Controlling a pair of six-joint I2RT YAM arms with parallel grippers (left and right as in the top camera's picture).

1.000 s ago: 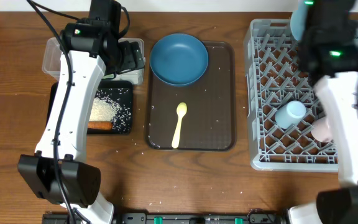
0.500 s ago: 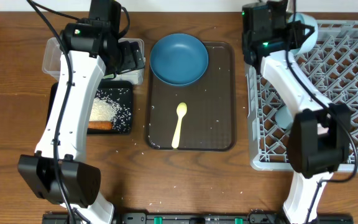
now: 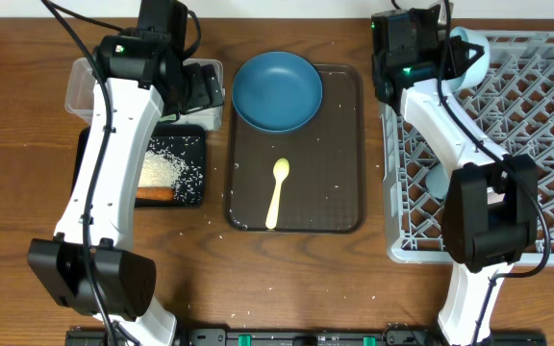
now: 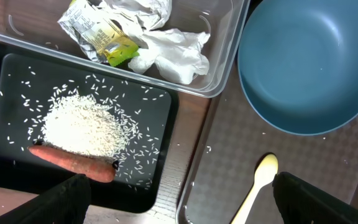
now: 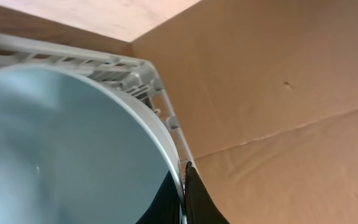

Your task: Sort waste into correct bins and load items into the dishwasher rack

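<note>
My left gripper (image 3: pixel 203 88) (image 4: pixel 179 186) hangs open over the gap between the black tray (image 4: pixel 11 74) and the brown tray, holding nothing. The clear tub (image 4: pixel 222 56) contains white wrappers (image 4: pixel 173 53) and a yellow-green packet (image 4: pixel 114 46). Rice (image 4: pixel 82 124) and a carrot piece (image 4: pixel 70 162) lie in the black tray. The dark blue bowl (image 3: pixel 277 91) and yellow spoon (image 3: pixel 278 190) rest on the brown tray. My right gripper (image 3: pixel 447 53) (image 5: pixel 182 186) is shut on the rim of the light blue bowl (image 3: pixel 473 50) (image 5: pixel 55 143) at the dishwasher rack's (image 3: pixel 537 115) far left corner.
The brown serving tray (image 3: pixel 339 144) sits between the bins and the rack, with stray rice grains on it. A light blue cup (image 3: pixel 435 179) stands in the rack, partly behind my right arm. A cardboard wall (image 5: pixel 278 93) rises beyond the rack's corner.
My right arm has swung from above the rack's middle to its far left corner, carrying the bowl. The left arm has not moved.
</note>
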